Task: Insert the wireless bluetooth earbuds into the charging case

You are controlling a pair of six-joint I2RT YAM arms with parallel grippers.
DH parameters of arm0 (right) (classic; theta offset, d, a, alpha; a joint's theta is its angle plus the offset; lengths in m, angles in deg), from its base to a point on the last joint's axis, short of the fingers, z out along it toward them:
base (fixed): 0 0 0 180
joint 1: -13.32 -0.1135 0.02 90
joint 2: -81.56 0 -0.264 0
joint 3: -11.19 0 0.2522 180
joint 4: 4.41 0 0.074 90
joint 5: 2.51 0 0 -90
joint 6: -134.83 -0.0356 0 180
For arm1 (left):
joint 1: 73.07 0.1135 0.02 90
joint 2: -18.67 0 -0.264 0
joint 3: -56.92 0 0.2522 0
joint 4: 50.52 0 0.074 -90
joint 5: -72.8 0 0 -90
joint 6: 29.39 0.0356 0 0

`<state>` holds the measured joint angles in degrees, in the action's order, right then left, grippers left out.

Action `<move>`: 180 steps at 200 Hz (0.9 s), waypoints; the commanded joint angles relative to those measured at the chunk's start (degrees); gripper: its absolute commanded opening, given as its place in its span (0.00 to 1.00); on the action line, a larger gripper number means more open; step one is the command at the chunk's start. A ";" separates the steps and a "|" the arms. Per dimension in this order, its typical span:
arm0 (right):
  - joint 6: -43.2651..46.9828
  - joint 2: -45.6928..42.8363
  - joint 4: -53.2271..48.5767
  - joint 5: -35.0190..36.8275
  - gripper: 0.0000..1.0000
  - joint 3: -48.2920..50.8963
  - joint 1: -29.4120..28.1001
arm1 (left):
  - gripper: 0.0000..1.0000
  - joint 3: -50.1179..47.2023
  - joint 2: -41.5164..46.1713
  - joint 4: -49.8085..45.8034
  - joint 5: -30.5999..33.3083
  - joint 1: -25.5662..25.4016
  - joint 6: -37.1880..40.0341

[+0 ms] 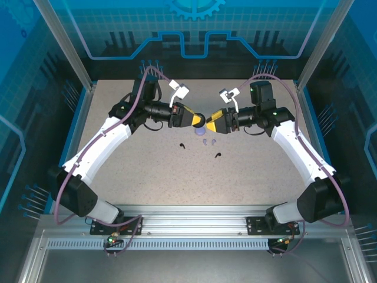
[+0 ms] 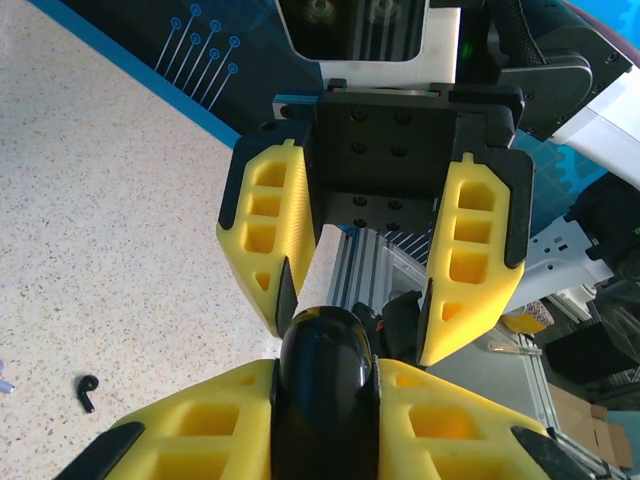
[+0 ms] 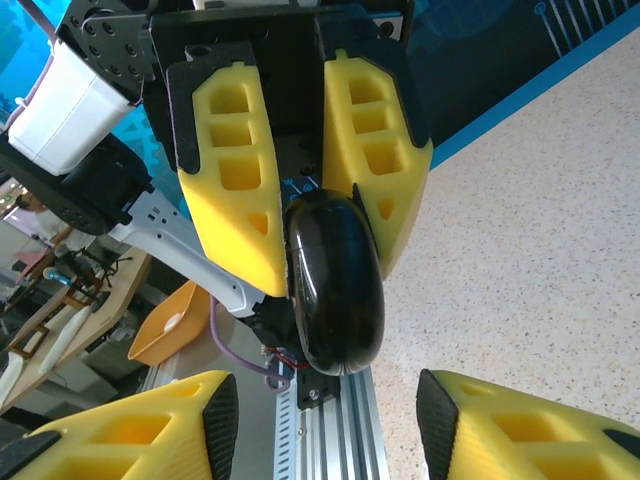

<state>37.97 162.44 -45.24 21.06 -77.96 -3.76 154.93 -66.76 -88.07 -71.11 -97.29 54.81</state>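
My left gripper [image 1: 196,119] is shut on a glossy black round charging case [image 2: 325,385], held edge-on above the table between its yellow fingers [image 2: 200,430]. Facing it, my right gripper [image 1: 210,125] is open, its fingertips [image 3: 215,415] standing apart on either side of the case [image 3: 335,285] without touching it. Two black earbuds [image 1: 182,145] [image 1: 218,155] lie on the table nearer the arm bases; one black earbud [image 2: 88,392] appears in the left wrist view. Small pale lilac earbuds [image 1: 204,142] lie just below the grippers. A lilac round case [image 1: 201,132] sits partly hidden under the grippers.
The speckled table [image 1: 118,177] has blue walls on three sides. An aluminium rail [image 1: 194,215] runs along the near edge between the arm bases.
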 commanded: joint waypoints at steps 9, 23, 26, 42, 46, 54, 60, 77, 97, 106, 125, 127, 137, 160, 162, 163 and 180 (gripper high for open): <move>-0.28 -0.86 0.53 -0.46 0.52 -2.21 -2.20 | 0.19 2.15 2.14 -1.26 -2.64 -0.62 2.02; -0.37 -0.60 0.52 -0.40 0.50 -2.57 -2.39 | 0.19 2.37 2.33 -1.43 -2.85 -0.81 2.11; -0.36 -0.63 0.50 -0.37 0.50 -2.63 -2.43 | 0.19 2.41 2.30 -1.50 -2.94 -0.78 2.18; -0.67 -0.38 0.60 -0.17 0.47 -2.98 -2.43 | 0.19 2.69 2.37 -1.82 -3.16 -0.99 2.53; -0.75 -0.25 0.75 -0.39 0.47 -3.08 -2.43 | 0.19 2.75 2.29 -1.91 -3.24 -1.00 2.64; -0.91 -0.12 0.95 -0.64 0.47 -3.25 -2.47 | 0.19 2.85 2.30 -2.04 -3.22 -0.95 2.72; -0.96 -0.01 0.96 -0.78 0.46 -3.42 -2.60 | 0.19 2.85 2.35 -2.00 -3.28 -1.00 2.79; -1.02 0.41 1.07 -0.89 0.45 -3.86 -2.87 | 0.19 2.94 2.30 -1.97 -3.44 -1.17 2.73; -1.27 0.85 1.25 -0.98 0.43 -4.38 -3.02 | 0.19 2.94 2.31 -1.90 -3.57 -1.26 2.81; -1.34 1.03 1.47 -1.14 0.42 -4.47 -3.06 | 0.19 2.94 2.31 -1.88 -3.67 -1.26 2.82; -1.63 1.27 1.67 -1.07 0.41 -4.62 -3.22 | 0.19 3.02 2.19 -1.78 -3.66 -1.33 2.81; -1.62 1.33 1.67 -1.07 0.41 -4.66 -3.27 | 0.19 3.07 2.09 -1.72 -3.70 -1.34 2.81; -1.59 1.46 1.67 -1.19 0.41 -4.67 -3.48 | 0.19 3.00 2.09 -1.50 -3.76 -1.41 2.75; -1.64 1.98 1.66 -1.57 0.33 -4.76 -3.75 | 0.19 3.03 1.97 -1.35 -3.83 -1.52 2.73; -1.64 1.99 1.67 -1.59 0.33 -4.76 -3.75 | 0.19 3.03 1.96 -1.35 -3.83 -1.50 2.73; -1.66 2.00 1.67 -1.59 0.32 -4.76 -3.75 | 0.19 3.03 1.99 -1.39 -3.83 -1.51 2.73; -1.82 2.11 1.98 -1.67 0.27 -4.80 -3.92 | 0.20 3.04 1.89 -1.35 -3.70 -1.48 2.82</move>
<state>36.66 163.88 -43.58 20.75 -81.02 -6.67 155.85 -66.01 -89.54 -72.66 -98.26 56.31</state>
